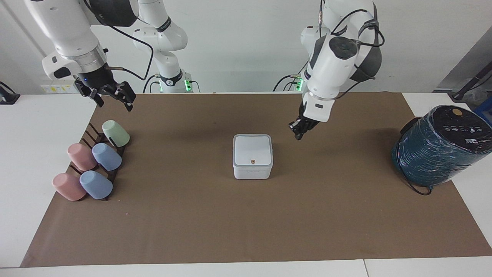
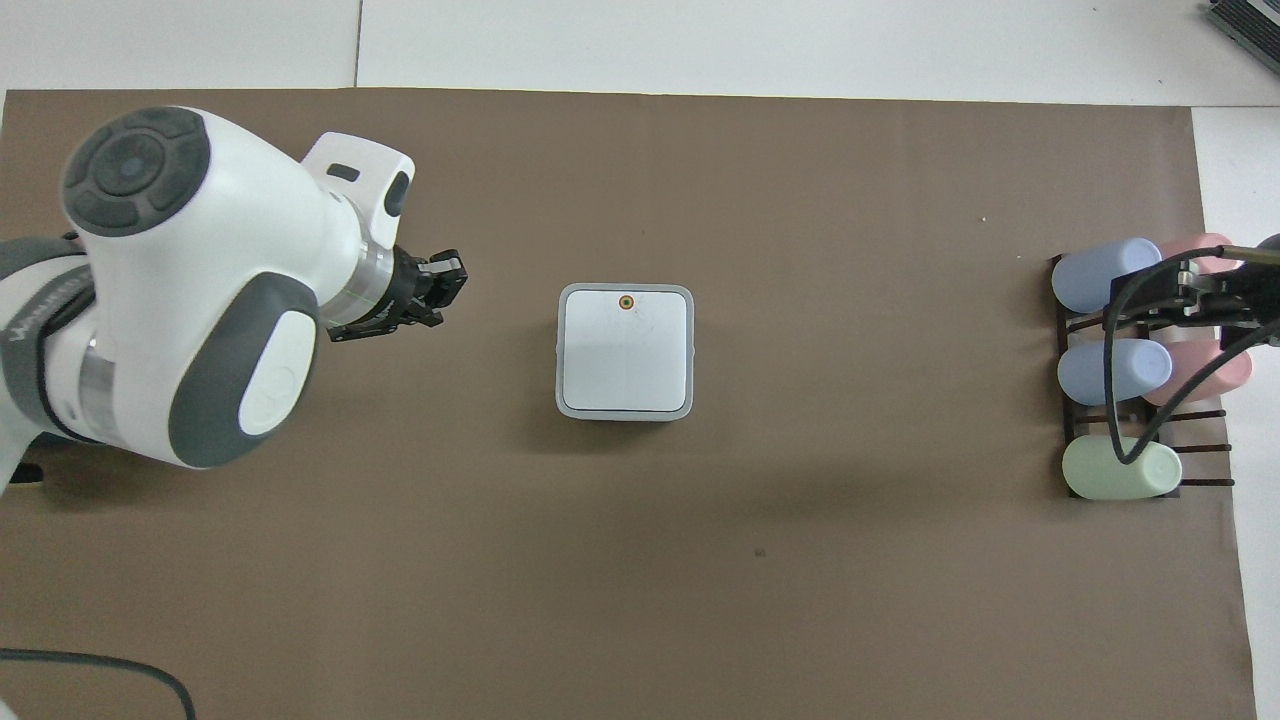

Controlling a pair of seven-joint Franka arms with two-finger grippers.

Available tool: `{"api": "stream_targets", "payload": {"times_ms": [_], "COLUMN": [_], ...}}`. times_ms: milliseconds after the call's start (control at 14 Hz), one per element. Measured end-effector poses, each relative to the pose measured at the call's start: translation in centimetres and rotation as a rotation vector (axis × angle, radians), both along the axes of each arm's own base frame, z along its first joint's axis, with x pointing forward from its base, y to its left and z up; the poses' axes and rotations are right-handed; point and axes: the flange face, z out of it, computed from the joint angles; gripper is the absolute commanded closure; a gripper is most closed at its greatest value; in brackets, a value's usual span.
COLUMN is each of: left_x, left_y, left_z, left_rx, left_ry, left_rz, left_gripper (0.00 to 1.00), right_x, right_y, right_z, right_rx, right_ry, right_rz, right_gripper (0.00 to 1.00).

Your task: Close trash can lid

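The trash can (image 1: pixel 252 172) is a small white cube in the middle of the brown mat. Its white lid (image 1: pixel 253 149) with a grey rim lies flat on top of it. The overhead view shows the lid (image 2: pixel 625 355) level, with the orange dot (image 2: pixel 626 302) at the edge farther from the robots. My left gripper (image 1: pixel 298 134) is shut and empty, raised over bare mat beside the can toward the left arm's end; it also shows in the overhead view (image 2: pixel 448 282). My right gripper (image 1: pixel 115 105) is open and waits above the cup rack.
A dark rack (image 1: pixel 100 154) with several pastel cups lies at the right arm's end (image 2: pixel 1130 370). A large dark teal wrapped cylinder (image 1: pixel 442 148) stands at the left arm's end. The brown mat (image 1: pixel 246 223) covers most of the table.
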Motion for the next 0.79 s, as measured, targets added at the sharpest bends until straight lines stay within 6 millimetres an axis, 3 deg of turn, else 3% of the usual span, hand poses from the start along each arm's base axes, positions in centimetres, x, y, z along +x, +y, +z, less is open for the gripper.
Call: {"api": "stream_targets", "payload": {"times_ms": [214, 357, 429, 571, 714, 786], "left_x": [1.2, 0.9, 0.4, -1.1, -2.6, -3.1], "left_y": [7.2, 11.4, 13.4, 15.8, 16.5, 16.5], "left_z": [0.0, 1.3, 2.6, 5.1, 7.1, 8.2], "left_rx": [0.012, 0.009, 0.007, 0.01, 0.042, 0.053], "left_ry": [0.035, 0.043, 0.044, 0.047, 0.053, 0.058], "left_rz": [-0.132, -0.19, -0.214, -0.238, -0.252, -0.258], "left_gripper": [0.9, 0.89, 0.83, 0.56, 0.33, 0.16], "right_x": [0.0, 0.0, 0.0, 0.0, 0.0, 0.0], "right_y": [0.0, 0.0, 0.0, 0.0, 0.0, 0.0], "right_z": [0.0, 0.0, 0.0, 0.0, 0.0, 0.0], "right_rx": [0.0, 0.0, 0.0, 0.0, 0.0, 0.0], "right_ry": [0.0, 0.0, 0.0, 0.0, 0.0, 0.0], "right_rz": [0.0, 0.0, 0.0, 0.0, 0.0, 0.0], "right_gripper": [0.0, 0.0, 0.0, 0.0, 0.0, 0.0]}}
